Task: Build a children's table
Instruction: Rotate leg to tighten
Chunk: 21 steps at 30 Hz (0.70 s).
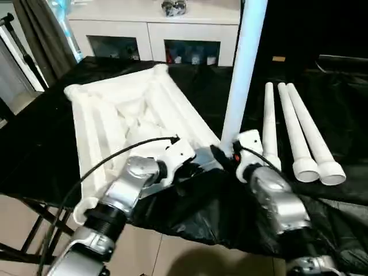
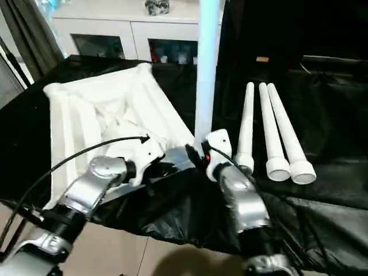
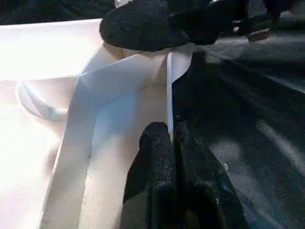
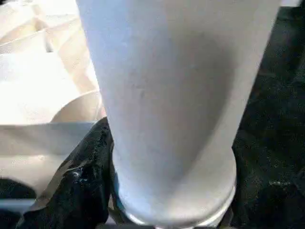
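White tabletop point(image 1: 132, 123) lies underside up on the black-draped table's left half. One leg point(image 1: 244, 69) stands in its near right corner — right gripper point(image 1: 227, 158) around its base, left gripper point(image 3: 172, 138) pinched on the rim. Three legs point(image 1: 296, 135) wait near the right edge. No readable writing.

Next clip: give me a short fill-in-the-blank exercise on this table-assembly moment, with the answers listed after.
1. The tabletop lies with its ribbed underside facing ____.
2. The leg at the right gripper stands ____ at the tabletop's corner.
3. ____ loose legs lie side by side on the black cloth.
4. The left gripper is shut on the tabletop's ____.

Answers: up; upright; three; rim
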Tool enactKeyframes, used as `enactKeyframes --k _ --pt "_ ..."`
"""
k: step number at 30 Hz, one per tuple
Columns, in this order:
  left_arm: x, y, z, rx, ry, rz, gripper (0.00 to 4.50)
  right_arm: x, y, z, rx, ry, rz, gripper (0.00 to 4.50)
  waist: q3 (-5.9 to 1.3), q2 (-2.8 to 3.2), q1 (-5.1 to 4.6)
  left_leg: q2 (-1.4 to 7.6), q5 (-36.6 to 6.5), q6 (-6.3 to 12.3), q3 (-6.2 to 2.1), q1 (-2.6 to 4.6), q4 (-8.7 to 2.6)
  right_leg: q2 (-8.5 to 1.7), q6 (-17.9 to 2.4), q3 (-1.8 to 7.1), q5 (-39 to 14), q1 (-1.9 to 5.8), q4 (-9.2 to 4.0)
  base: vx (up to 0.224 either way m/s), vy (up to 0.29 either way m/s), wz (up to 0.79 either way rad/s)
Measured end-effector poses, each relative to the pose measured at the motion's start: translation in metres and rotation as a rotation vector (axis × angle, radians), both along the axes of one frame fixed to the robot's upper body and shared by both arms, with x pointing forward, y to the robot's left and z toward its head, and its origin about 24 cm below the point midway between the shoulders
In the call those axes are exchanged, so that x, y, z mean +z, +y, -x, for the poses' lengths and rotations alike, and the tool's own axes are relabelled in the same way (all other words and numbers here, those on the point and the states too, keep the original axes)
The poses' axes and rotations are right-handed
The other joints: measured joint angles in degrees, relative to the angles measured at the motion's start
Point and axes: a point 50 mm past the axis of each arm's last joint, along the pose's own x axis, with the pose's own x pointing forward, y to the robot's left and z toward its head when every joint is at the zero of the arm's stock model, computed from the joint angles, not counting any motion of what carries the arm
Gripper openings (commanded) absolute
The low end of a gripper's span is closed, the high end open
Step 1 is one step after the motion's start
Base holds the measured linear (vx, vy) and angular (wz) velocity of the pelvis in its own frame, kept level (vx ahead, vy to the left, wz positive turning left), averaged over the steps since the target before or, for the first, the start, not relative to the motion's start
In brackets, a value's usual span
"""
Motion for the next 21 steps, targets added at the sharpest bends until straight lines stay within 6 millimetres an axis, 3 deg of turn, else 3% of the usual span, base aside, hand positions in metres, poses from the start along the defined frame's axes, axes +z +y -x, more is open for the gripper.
enactKeyframes --k 5,15,17,21 --pt "0.002 0.000 0.002 -0.022 -0.012 0.000 0.00 0.001 -0.002 0.000 0.036 -0.020 0.000 3.86 0.03 0.05 0.05 0.00 0.00 0.00 0.00 -0.12 -0.02 0.00 0.00 0.00 0.00 -0.05 -0.06 0.000 0.000 0.00" --pt "0.008 0.021 0.010 -0.173 -0.005 -0.006 0.00 0.008 -0.019 0.011 0.408 -0.024 0.054 3.86 0.07 0.10 0.64 0.06 0.13 0.43 0.00 -0.63 0.05 0.05 0.01 -0.06 -0.24 -0.67 -0.05 0.000 0.000 0.00" --pt "0.008 0.027 0.011 -0.197 0.007 -0.011 0.00 0.010 -0.024 0.014 0.484 -0.010 0.064 3.86 0.07 0.10 0.84 0.06 0.12 0.46 0.00 -0.98 0.13 0.03 0.01 -0.06 -0.24 -0.84 -0.02 0.000 0.000 0.00" --pt "0.010 0.036 0.014 -0.256 0.049 -0.005 0.00 0.016 -0.036 0.022 0.662 0.037 0.087 3.86 0.07 0.10 1.51 0.10 0.12 0.47 0.00 -1.01 0.22 0.04 0.01 -0.08 -0.23 -0.88 0.03 0.000 0.000 0.00"
